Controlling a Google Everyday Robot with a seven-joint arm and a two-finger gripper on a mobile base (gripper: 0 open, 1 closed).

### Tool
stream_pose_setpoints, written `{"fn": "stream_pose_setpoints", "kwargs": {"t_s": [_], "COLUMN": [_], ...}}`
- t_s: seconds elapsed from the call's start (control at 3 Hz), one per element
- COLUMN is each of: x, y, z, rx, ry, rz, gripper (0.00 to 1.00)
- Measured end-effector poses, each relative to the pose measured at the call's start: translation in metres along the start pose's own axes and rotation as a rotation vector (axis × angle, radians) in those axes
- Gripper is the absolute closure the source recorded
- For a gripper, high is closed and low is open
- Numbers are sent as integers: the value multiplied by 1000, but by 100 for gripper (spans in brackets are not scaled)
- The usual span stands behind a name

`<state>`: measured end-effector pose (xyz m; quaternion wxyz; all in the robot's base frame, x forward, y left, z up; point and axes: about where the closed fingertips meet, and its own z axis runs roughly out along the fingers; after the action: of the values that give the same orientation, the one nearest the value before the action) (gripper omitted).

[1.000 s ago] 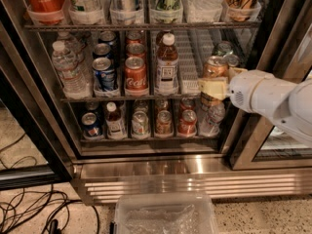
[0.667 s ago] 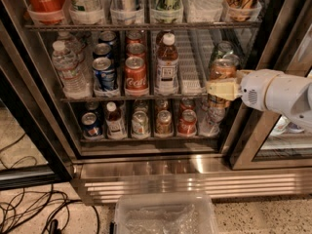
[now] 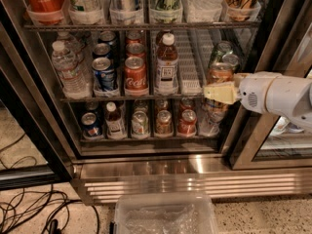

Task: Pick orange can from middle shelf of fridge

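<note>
Stocked fridge (image 3: 146,167) as backdrop. Shows the gripper (image 3: 219,92) holding the orange can (image 3: 220,73), at the right end of the middle shelf (image 3: 97,99). Sits slightly further right than a second ago, hinting at withdrawal.

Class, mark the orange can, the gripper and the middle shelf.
orange can (image 3: 220,74), camera view, coppery side.
gripper (image 3: 213,93), camera view, cream tip, by the can.
middle shelf (image 3: 190,77), camera view, bare wire grid.

Coppery-orange metal drink can (image 3: 220,74) held in front of wire-grid middle shelf (image 3: 191,82), right of red Coca-Cola can (image 3: 135,75); cream 2-finger gripper (image 3: 208,92) also right, lower.
</note>
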<state>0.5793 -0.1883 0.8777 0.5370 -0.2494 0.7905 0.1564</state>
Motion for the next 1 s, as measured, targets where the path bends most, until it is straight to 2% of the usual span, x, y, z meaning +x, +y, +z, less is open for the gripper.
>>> {"fn": "stream_pose_setpoints", "kwargs": {"t_s": [0.33, 0.67, 1.0], "x": [10, 10, 4], "y": [40, 101, 150], "z": [3, 2, -3], "rx": [-101, -255, -386], "ry": [26, 41, 42], "rz": [-34, -104, -168], "gripper": [100, 100, 100]}}
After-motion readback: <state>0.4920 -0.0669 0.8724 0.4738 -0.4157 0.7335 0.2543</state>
